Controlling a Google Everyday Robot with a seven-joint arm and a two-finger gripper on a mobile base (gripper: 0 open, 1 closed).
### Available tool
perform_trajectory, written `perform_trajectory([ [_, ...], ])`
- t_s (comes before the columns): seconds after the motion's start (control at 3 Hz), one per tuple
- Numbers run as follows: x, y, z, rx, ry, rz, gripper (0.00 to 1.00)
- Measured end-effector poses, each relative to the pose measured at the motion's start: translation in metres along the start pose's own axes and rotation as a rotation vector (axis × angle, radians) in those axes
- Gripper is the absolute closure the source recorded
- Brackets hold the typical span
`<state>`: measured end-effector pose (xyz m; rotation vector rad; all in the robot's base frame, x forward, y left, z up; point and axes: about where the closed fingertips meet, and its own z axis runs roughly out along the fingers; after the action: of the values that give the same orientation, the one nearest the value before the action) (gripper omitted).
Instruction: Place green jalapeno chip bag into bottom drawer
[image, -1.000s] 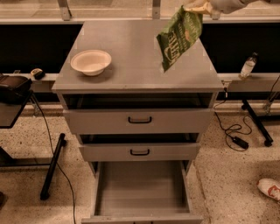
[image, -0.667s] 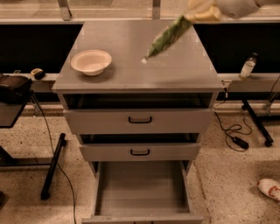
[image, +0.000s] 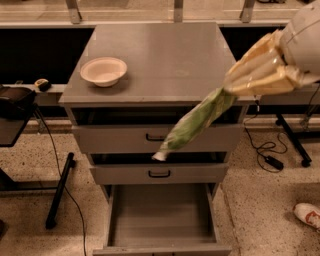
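You have the gripper (image: 246, 79) off the cabinet's (image: 160, 50) right front corner, clamped on the bag's (image: 194, 124) top edge, bag slanting in mid-air across the upper drawer fronts (image: 115, 140), above the open bottom drawer (image: 160, 216), held high, I judge, to clear them before lowering.

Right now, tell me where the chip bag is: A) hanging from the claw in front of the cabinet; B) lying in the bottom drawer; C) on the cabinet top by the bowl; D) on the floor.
A: the bag hangs from the claw, shut on it by the right front corner of the cabinet, above the open bottom drawer.
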<state>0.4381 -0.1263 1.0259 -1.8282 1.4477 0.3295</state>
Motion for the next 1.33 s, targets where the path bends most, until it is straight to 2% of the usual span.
perform_trajectory([
  [0.33,-0.001,0.027,0.000,-0.092,-0.003,0.008,1.00],
  [0.67,0.001,0.011,0.036,-0.059,-0.082,0.089,1.00],
  [1.0,0.009,0.022,0.094,-0.039,-0.285,0.242,1.00],
  [1.33,0.029,0.045,0.154,-0.024,-0.382,0.410,1.00],
])
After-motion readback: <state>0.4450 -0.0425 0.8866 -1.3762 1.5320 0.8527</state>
